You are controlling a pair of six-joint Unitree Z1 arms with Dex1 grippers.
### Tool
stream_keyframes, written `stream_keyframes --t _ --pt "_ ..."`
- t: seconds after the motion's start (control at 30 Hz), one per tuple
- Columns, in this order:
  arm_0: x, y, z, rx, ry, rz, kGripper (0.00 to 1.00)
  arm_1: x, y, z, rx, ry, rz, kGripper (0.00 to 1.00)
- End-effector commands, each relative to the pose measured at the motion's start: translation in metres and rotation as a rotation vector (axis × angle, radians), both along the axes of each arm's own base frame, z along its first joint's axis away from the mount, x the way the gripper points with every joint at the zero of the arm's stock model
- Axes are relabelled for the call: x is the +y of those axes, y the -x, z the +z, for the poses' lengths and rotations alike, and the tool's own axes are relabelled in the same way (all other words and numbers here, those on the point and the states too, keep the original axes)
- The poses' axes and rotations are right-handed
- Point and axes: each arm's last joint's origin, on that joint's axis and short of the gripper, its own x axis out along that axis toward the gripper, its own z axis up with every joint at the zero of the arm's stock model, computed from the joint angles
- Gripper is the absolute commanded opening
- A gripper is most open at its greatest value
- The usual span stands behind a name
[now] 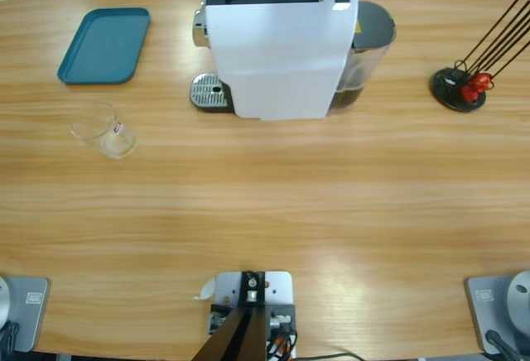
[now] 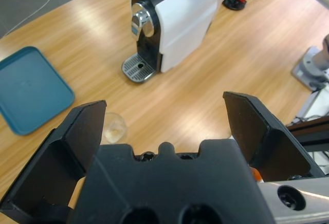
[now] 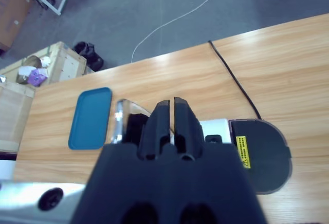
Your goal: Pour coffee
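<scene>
A small clear glass cup [image 1: 103,129] stands upright on the table, left of the white coffee machine [image 1: 277,46]. It looks empty; no coffee is in view. In the left wrist view my left gripper [image 2: 164,103] is open with nothing between its jaws. It hangs above the table, with the cup [image 2: 114,126] just past its left jaw and the machine [image 2: 175,18] farther off. My right gripper [image 3: 169,103] is shut on nothing. It looks down on the machine's top [image 3: 216,129] and hides most of it. I cannot make out either gripper in the high view.
A blue tray [image 1: 105,45] lies at the far left, and the machine's metal drip grate [image 1: 209,92] faces that way. A dark round tank [image 1: 368,38] sits on the machine's right. A black stand with thin sticks [image 1: 460,88] is at the far right. A black cable [image 3: 234,77] crosses the table.
</scene>
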Motion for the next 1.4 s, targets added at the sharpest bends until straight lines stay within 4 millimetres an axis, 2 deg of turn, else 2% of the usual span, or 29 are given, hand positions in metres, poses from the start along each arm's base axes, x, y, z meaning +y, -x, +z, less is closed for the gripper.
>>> stream_keyframes --t 0.03,0.2,0.5,0.73,0.87,1.03,1.27,1.4 --pt "-0.006 -0.003 -0.007 0.033 -0.035 -0.031 0.991 0.024 -0.009 -0.021 0.060 0.038 0.060 0.000" --pt "-0.007 -0.004 -0.008 0.036 -0.038 -0.031 0.991 0.031 -0.007 -0.019 0.071 0.010 0.091 0.000" --pt "-0.007 -0.004 -0.010 0.040 -0.044 -0.032 0.991 0.054 0.001 -0.027 0.097 0.000 0.150 0.000" --pt "-0.006 -0.003 -0.011 0.038 -0.046 -0.034 0.991 0.064 -0.001 -0.036 0.112 0.017 0.161 0.000" --pt "-0.005 -0.002 -0.012 0.039 -0.046 -0.034 0.991 0.071 0.004 -0.034 0.111 0.006 0.180 0.000" --pt "-0.006 -0.003 -0.012 0.038 -0.050 -0.036 0.991 0.083 0.010 -0.043 0.134 0.010 0.210 0.000" --pt "-0.006 -0.003 -0.013 0.039 -0.054 -0.037 0.991 0.094 0.005 -0.063 0.182 0.034 0.234 0.000" --pt "-0.005 -0.002 -0.015 0.042 -0.055 -0.037 0.991 0.097 0.005 -0.066 0.190 0.033 0.240 0.000"
